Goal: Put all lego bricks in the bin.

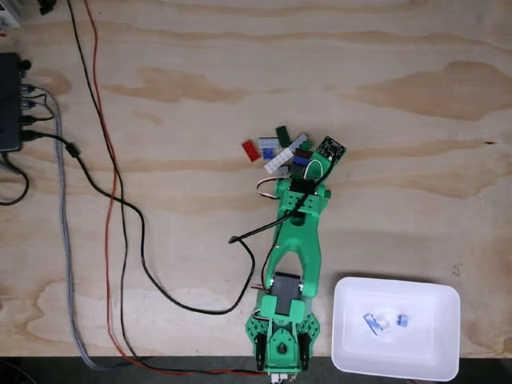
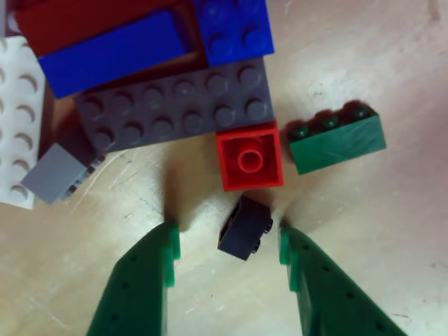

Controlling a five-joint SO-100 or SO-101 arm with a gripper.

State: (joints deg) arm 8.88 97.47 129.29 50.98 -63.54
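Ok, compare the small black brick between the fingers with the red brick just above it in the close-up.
The black brick is smaller than the red brick. The black one lies tipped and skewed, its studs facing sideways; the red one sits flat and square, its hollow underside facing the camera. The black one lies apart between the open tool's fingers; the red one abuts the long grey plate. Both rest on the wooden table.

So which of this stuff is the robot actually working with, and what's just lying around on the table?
Part of the job:
- pile of lego bricks
- small black brick between the open jaws
- white bin, a few pieces already inside

Just lying about:
- black and red cables
- black box at the table edge
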